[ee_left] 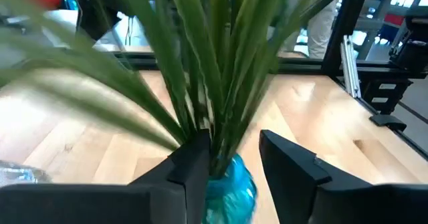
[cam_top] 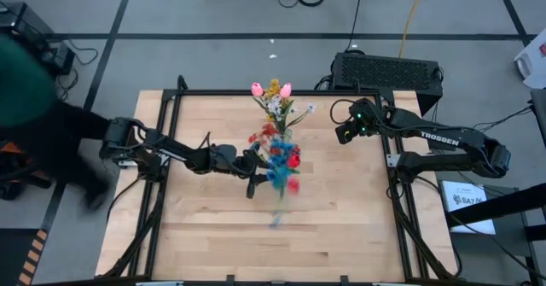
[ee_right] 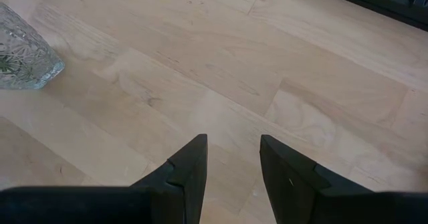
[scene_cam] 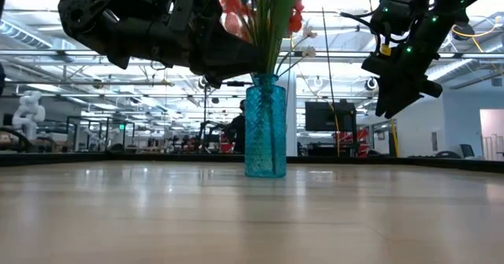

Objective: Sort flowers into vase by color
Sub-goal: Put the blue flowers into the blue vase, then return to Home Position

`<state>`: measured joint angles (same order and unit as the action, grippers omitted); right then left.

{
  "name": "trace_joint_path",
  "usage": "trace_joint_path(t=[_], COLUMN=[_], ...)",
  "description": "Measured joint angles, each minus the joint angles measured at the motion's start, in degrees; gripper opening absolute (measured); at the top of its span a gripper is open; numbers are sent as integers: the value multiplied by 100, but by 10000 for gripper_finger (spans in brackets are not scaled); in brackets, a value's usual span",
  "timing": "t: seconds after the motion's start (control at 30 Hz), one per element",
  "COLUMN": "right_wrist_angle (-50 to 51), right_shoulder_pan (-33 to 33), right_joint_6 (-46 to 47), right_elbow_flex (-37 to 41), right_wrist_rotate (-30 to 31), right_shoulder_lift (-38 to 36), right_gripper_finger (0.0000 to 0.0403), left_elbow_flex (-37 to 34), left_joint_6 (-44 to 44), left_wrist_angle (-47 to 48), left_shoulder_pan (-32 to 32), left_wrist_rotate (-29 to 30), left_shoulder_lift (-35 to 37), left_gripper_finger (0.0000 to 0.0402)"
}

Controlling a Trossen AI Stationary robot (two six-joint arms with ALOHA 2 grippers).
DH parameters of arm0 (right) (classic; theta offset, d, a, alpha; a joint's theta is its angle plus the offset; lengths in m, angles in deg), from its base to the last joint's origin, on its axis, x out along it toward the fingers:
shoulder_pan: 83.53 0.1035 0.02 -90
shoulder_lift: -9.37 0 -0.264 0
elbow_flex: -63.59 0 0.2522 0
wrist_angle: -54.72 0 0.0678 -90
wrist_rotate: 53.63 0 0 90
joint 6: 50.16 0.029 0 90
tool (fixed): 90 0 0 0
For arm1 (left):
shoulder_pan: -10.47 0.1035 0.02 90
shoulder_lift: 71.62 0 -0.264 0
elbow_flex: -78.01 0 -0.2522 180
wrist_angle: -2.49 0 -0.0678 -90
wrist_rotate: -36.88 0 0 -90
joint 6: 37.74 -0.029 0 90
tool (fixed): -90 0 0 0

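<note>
A blue glass vase (scene_cam: 265, 126) stands upright on the table's middle, with a bunch of green stems (ee_left: 214, 63) in it. Red and blue blooms (cam_top: 280, 160) spread above it; one blue spray (cam_top: 279, 190) is blurred. Pink tulips, yellow and white sprays (cam_top: 273, 96) stand just beyond, toward the far edge. My left gripper (ee_left: 234, 164) is open just above the blue vase's mouth (ee_left: 231, 184), with the stems rising between its fingers, close to one finger (ee_left: 194, 160). My right gripper (ee_right: 233, 160) is open above bare table to the right, apart from the flowers. My left gripper has the stems (ee_left: 210, 140) between its open fingers, level from the table's left. They run beside one finger (ee_left: 197, 150); I cannot tell whether they touch it. The other finger stands clear of them.
A clear cut-glass vase (ee_right: 20, 50) stands on the table, and its edge (ee_left: 20, 174) shows in the left wrist view too. A person in dark green (cam_top: 26, 72) is at the table's left side. Bare wood (cam_top: 341, 226) lies near and right of the vase.
</note>
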<state>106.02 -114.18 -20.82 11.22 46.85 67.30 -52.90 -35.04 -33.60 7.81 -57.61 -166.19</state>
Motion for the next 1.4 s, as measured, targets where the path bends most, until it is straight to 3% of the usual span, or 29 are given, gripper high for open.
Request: trace_joint_path(t=[0.27,0.63,0.87,1.13,1.3,1.4], right_wrist_angle=[0,-2,0,26,110,142], right_shoulder_pan=[0,1,1,75,549,942], right_joint_6=[-2,-2,-45,-806,-1158,-1147], right_elbow_flex=[0,0,0,2,2,2], right_wrist_rotate=[0,0,-2,-248,-623,-633], right_shoulder_lift=[0,0,0,-85,-578,-1060], right_gripper_finger=[130,130,130,129,84,24], left_elbow_flex=[-8,-8,-8,-8,-8,-8], left_joint_6=[-2,-4,-7,-44,-62,23], left_wrist_angle=[147,1679,3001,4224,4780,4965], left_shoulder_pan=[-8,-4,-4,2,7,6], left_wrist_rotate=[0,48,159,190,273,931], left_shoulder_lift=[314,1048,1968,3351,4144,4526], left_gripper_finger=[142,142,142,142,142,142])
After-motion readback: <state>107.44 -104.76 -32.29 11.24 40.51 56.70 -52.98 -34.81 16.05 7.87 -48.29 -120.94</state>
